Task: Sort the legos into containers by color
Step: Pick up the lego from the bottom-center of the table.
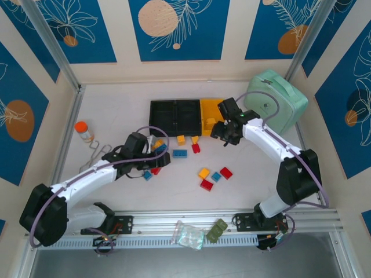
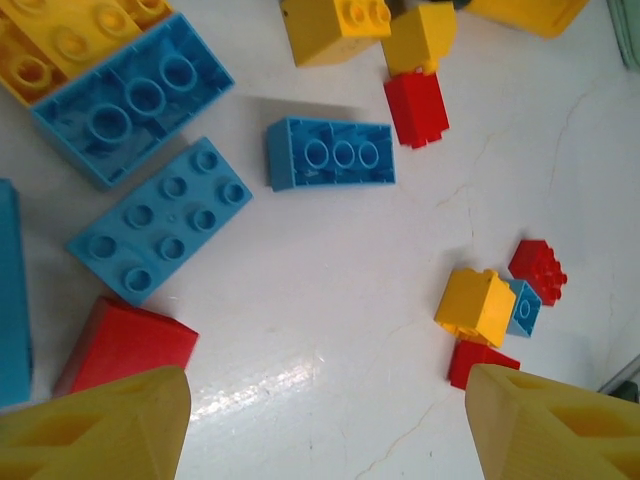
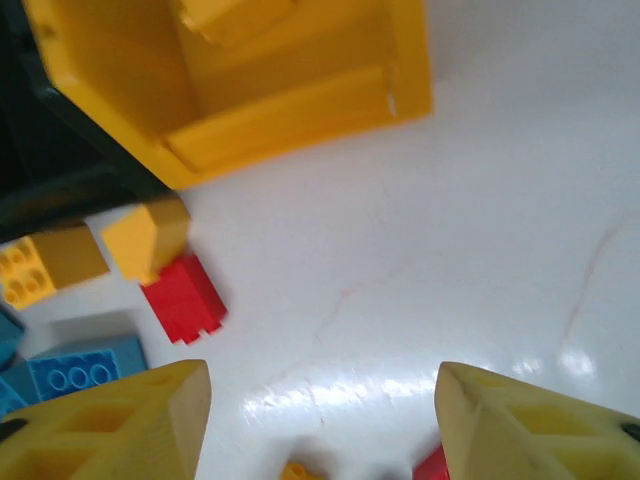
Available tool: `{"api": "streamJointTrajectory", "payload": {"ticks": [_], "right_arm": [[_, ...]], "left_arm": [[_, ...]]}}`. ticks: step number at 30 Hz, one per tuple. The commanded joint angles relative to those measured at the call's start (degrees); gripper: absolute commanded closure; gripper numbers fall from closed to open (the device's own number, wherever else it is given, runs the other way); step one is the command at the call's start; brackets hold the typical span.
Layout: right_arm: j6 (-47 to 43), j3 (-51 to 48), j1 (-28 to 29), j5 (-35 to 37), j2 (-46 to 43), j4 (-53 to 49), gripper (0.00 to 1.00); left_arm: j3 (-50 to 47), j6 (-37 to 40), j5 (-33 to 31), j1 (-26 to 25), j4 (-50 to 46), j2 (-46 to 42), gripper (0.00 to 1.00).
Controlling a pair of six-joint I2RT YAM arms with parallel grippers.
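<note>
The left gripper (image 2: pixel 328 425) hung spread (nothing between its fingers) above blue and red legos (image 2: pixel 333 153), the right gripper (image 1: pixel 224 136), likewise spread, at the yellow bin's (image 1: pixel 206 106) five o'clock.

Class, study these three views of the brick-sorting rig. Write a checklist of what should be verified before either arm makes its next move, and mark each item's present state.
1. Left end effector open and empty: ok.
2. Right end effector open and empty: ok.
3. A brick centred in the left end effector's gap: not ok; the red brick lies off to one side.
4. Yellow bin open-topped with room inside: ok.
5. Black bins contents: cannot tell; the interiors are too dark.
6. Sorting finished: not ok; the blue brick and others lie loose outside the bins.
</note>
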Motion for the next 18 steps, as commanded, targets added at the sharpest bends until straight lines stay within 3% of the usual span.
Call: {"api": "streamJointTrajectory", "payload": {"ticks": [1,11,18], "right_arm": [[2.3,-4.8,0.4,0.1,-4.9,-1.5,0.32],[12.9,-19.7,1.5,-2.4,-12.2,0.0,0.27],[18.4,-23.9,3.3,-3.7,-9.8,4.3,0.27]], "left_arm": [[2.9,2.4,2.1,-2.7,1.7,1.8,0.27],[8.1,8.8,1.5,-9.5,0.7,9.0,0.26],[9.5,10.4,0.6,-11.1,0.1,11.4,0.26]]}}
